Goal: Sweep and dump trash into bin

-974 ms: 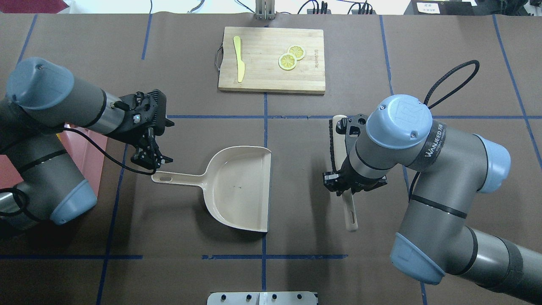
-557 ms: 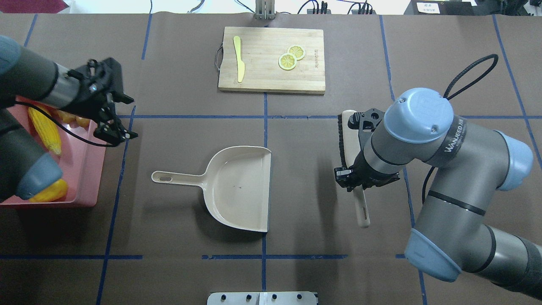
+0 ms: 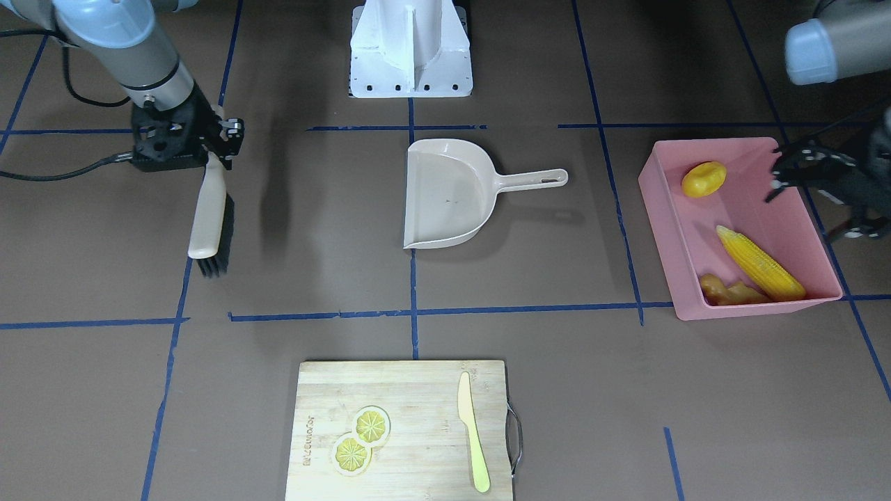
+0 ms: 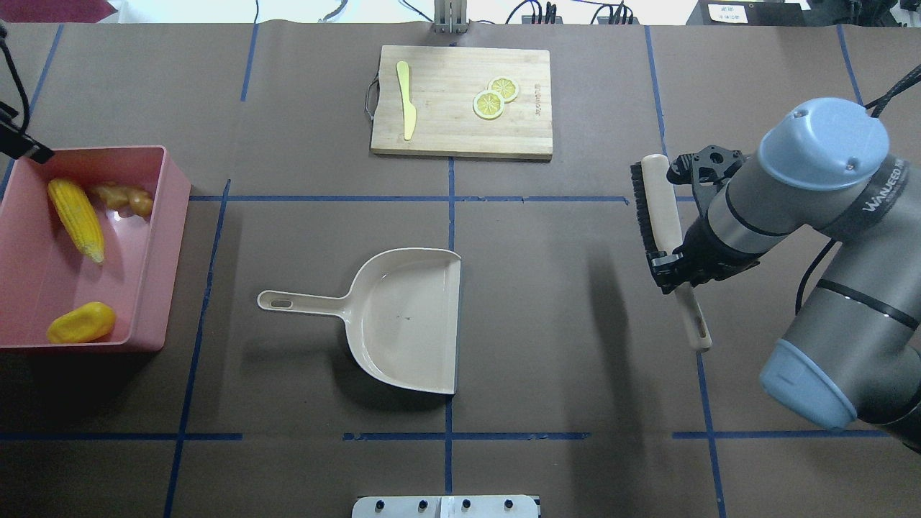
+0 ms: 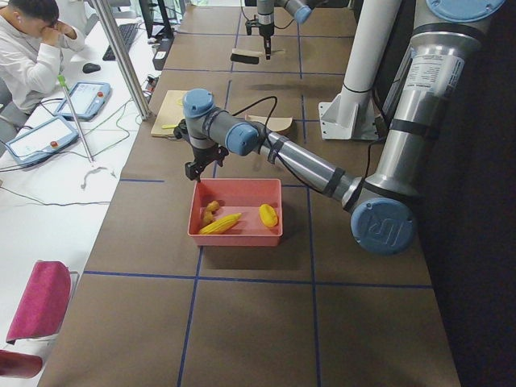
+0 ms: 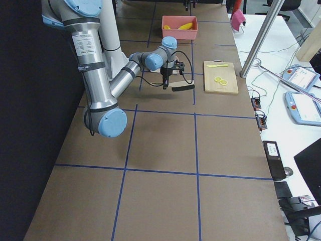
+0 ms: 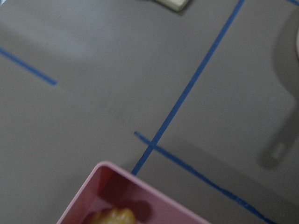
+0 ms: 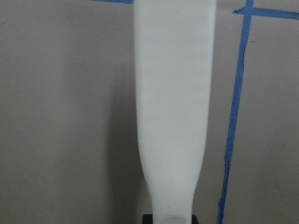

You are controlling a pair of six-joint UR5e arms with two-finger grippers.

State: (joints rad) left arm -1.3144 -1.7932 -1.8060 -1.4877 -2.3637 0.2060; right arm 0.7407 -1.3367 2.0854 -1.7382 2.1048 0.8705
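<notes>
The pink bin (image 4: 167,216) stands at the table's left end, on the right in the front view (image 3: 658,209). In it lie the corn cob (image 4: 75,219), the ginger root (image 4: 128,198) and the potato (image 4: 80,322). My left gripper (image 3: 800,195) hangs open and empty over the bin's outer rim, by the far corner; the left wrist view shows the far inner corner (image 7: 117,175). My right gripper (image 4: 676,270) is shut on the handle of a black-bristled brush (image 4: 658,208) and holds it above the table at the right.
The beige dustpan (image 4: 403,324) lies empty at mid-table, its handle (image 4: 302,303) pointing toward the bin. A wooden cutting board (image 4: 460,129) with a pale yellow knife (image 4: 407,101) and lemon slices (image 4: 493,99) sits at the far edge.
My left arm has swung left past the bin, uncovering it. My right arm has carried the brush further right and farther from me.
</notes>
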